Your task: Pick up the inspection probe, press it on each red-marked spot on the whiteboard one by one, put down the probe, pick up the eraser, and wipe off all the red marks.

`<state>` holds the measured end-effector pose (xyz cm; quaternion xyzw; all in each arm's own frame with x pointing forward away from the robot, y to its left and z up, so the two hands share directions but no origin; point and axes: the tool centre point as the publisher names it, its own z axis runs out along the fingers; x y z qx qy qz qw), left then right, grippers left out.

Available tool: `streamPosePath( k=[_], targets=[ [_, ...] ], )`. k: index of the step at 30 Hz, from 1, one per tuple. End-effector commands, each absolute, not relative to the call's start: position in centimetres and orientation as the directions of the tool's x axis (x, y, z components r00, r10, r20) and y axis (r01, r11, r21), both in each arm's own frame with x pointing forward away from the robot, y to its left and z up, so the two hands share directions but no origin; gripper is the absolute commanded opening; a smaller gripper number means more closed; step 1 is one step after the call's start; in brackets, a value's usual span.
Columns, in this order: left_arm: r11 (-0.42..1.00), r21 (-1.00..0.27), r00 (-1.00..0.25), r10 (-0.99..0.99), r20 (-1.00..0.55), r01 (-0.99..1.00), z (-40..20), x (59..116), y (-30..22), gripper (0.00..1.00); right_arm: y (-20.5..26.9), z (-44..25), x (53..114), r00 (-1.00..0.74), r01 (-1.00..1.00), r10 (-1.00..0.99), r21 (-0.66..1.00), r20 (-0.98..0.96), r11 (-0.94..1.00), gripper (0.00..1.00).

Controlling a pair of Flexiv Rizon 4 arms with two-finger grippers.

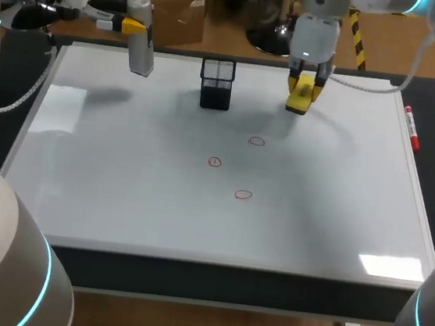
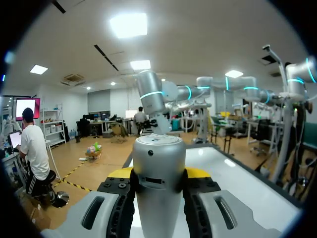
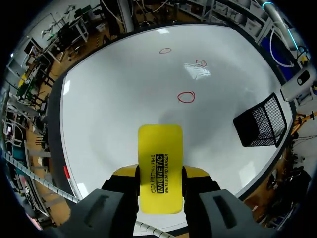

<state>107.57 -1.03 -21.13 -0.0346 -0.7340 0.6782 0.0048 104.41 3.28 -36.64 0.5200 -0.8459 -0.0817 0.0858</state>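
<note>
My left gripper is shut on the grey cylindrical inspection probe, held upright over the whiteboard's far left corner; in the left wrist view the probe stands between the yellow-tipped fingers. Over the far right part of the board, my right gripper is shut on the yellow eraser. In the right wrist view the eraser sticks out ahead of the gripper, above the board. Three red circles mark the whiteboard; they show too as red circles.
A black mesh pen cup stands at the far middle of the board, seen beside the eraser as the mesh cup. A red marker lies along the board's right edge.
</note>
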Motion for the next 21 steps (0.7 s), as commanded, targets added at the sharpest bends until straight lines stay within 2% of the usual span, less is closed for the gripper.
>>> streamPosePath(
  k=[1,21],
  targets=[
    [0.079,-0.996,-0.997,0.059,-0.039,0.044,-21.0,107.6,-1.0,0.0,0.9,-35.9,102.1,-0.47,-0.867,-0.882,0.168,0.036,0.469,0.0],
    [0.079,-0.996,-0.997,0.059,-0.039,0.044,-21.0,107.6,-1.0,0.0,-5.4,-36.9,99.0,-0.587,-0.778,-0.806,0.225,0.074,0.587,0.0]
  ],
)
